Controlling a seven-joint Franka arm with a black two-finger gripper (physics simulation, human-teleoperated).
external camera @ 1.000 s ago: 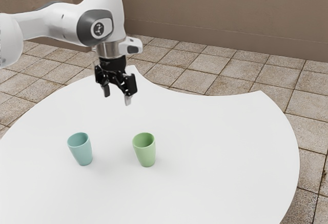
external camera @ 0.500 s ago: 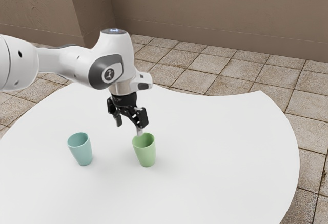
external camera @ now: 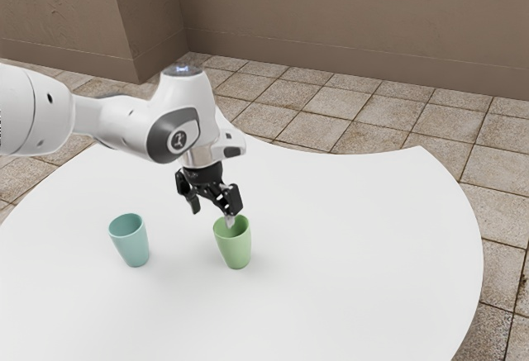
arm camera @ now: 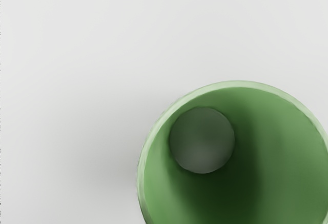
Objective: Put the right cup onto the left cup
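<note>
Here's the green cup (external camera: 235, 252), upright on the white table (external camera: 355, 237) towards the exterior view's right, the wrist view looking in past its rim to the round grey bottom (arm camera: 202, 140)! Over to the exterior view's left, the teal cup (external camera: 132, 247) stands mouth up, well apart, and above, the gripper (external camera: 213, 213) hangs released, fingers spread wide, one tip at the green cup's mouth.

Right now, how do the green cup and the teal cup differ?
The green cup is grass green; the teal cup is bluer. The open gripper is at the green cup's mouth, while the teal cup stands apart from it, toward the exterior view's left. Both stand upright on the white table, mouths up, narrowing toward the base.
</note>
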